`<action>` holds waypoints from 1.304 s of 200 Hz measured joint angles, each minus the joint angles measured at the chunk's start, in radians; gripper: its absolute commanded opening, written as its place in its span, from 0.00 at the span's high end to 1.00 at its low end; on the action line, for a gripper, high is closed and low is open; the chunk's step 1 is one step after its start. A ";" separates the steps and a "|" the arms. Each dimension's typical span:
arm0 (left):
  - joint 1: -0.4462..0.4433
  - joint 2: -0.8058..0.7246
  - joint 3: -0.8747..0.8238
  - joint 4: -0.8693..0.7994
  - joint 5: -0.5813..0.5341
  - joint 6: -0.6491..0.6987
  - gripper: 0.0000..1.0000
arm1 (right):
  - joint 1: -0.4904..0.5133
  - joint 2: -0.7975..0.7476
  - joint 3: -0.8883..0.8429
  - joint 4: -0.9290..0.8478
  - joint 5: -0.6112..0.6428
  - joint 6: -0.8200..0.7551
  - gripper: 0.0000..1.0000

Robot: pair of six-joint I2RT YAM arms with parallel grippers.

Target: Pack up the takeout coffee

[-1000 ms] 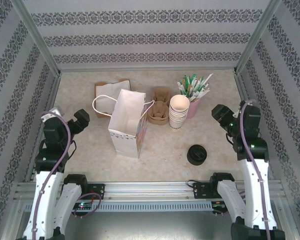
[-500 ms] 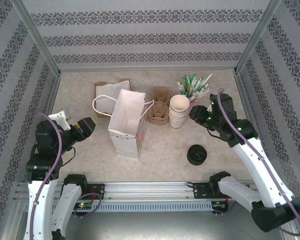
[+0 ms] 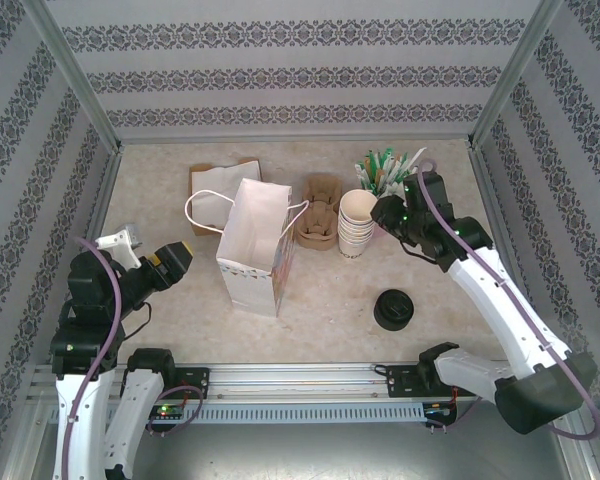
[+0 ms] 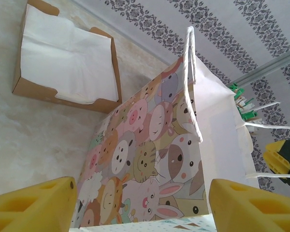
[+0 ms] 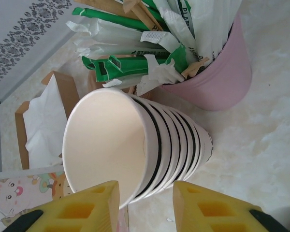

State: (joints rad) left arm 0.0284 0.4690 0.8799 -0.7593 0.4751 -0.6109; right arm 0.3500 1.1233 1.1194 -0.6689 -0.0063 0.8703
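Observation:
The takeout coffee is out of view. A white paper bag (image 3: 255, 245) stands open in the middle of the table, its cartoon-animal side (image 4: 150, 145) facing my left gripper (image 4: 142, 208). That gripper (image 3: 175, 262) hovers open to the left of the bag, apart from it. My right gripper (image 3: 380, 212) is at the right side of a stack of lidless cream cups (image 3: 357, 222). In the right wrist view its yellow fingers (image 5: 82, 208) stand partly apart, open, just short of the stack's rim (image 5: 106, 145). A squat black stack of lids (image 3: 393, 310) sits near the front.
A pink cup of wrapped stirrers (image 3: 388, 190) stands behind the cup stack and close to the right gripper. Brown cup carriers (image 3: 318, 212) sit between the bag and the cups. A cardboard box of napkins (image 3: 215, 185) lies at the back left. Patterned walls enclose three sides.
My right arm has swung in from the right wall to the cup stack, its jaws narrowing. My left gripper has risen slightly, turned toward the bag and narrowed a little.

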 measured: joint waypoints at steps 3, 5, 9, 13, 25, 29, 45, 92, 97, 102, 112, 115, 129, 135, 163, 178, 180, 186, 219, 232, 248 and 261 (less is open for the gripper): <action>0.000 0.000 0.000 0.000 0.000 0.000 0.29 | 0.000 0.003 0.000 0.003 0.000 0.002 0.65; 0.000 0.000 0.000 0.000 0.000 0.000 0.29 | 0.000 0.006 0.000 0.005 0.000 0.003 0.65; 0.000 0.000 0.000 0.000 0.000 0.000 0.29 | 0.000 0.010 0.000 0.007 0.001 0.006 0.65; 0.000 0.000 0.000 0.000 0.000 0.000 0.30 | 0.000 0.013 0.000 0.010 0.002 0.008 0.66; 0.000 -0.001 -0.001 0.000 0.000 0.000 0.30 | 0.000 0.019 0.000 0.016 0.003 0.018 0.67; 0.000 -0.001 -0.001 0.000 0.000 -0.001 0.30 | 0.000 0.021 0.000 0.018 0.005 0.019 0.67; 0.000 -0.003 -0.001 -0.001 0.000 -0.003 0.31 | 0.002 0.025 0.000 0.026 0.009 0.023 0.67; 0.000 -0.005 -0.001 -0.001 0.000 -0.005 0.34 | 0.002 0.047 0.000 0.035 0.022 0.030 0.72; 0.000 -0.005 -0.001 -0.001 0.000 -0.006 0.34 | 0.002 0.050 0.000 0.037 0.024 0.031 0.73; 0.000 -0.005 -0.001 -0.001 0.000 -0.007 0.34 | 0.002 0.051 0.000 0.038 0.026 0.032 0.74; 0.000 -0.005 -0.001 -0.001 0.000 -0.008 0.34 | 0.002 0.055 0.000 0.039 0.027 0.037 0.74; 0.000 -0.005 -0.001 -0.001 0.000 -0.008 0.34 | 0.002 0.056 0.000 0.039 0.028 0.039 0.74; 0.000 -0.005 -0.001 -0.001 0.000 -0.008 0.35 | 0.002 0.063 0.000 0.041 0.029 0.041 0.74; 0.000 -0.005 -0.001 -0.001 0.000 -0.008 0.35 | 0.002 0.065 0.000 0.043 0.029 0.041 0.75; 0.000 -0.005 -0.001 -0.001 0.000 -0.008 0.37 | 0.002 0.079 0.000 0.051 0.033 0.044 0.79; 0.000 -0.005 -0.001 -0.001 0.000 -0.010 0.37 | 0.002 0.084 0.000 0.054 0.034 0.045 0.81; 0.000 -0.005 -0.001 -0.001 0.000 -0.011 0.37 | 0.003 0.084 0.000 0.054 0.034 0.045 0.81; 0.000 -0.005 -0.002 -0.001 0.000 -0.011 0.38 | 0.006 0.084 0.000 0.055 0.036 0.045 0.82; 0.000 -0.005 -0.005 -0.001 0.000 -0.015 0.39 | 0.013 0.085 0.000 0.061 0.041 0.044 0.86; 0.000 -0.005 -0.005 -0.001 0.000 -0.017 0.39 | 0.013 0.085 0.000 0.061 0.043 0.044 0.87; 0.000 -0.005 -0.005 -0.001 0.000 -0.019 0.40 | 0.013 0.087 0.000 0.061 0.044 0.044 0.87; 0.000 -0.005 -0.005 -0.001 0.000 -0.019 0.40 | 0.013 0.090 0.000 0.062 0.044 0.044 0.87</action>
State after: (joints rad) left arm 0.0284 0.4644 0.8745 -0.7601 0.4751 -0.6300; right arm 0.3630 1.2137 1.1194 -0.6071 0.0380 0.9142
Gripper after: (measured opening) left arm 0.604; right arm 0.131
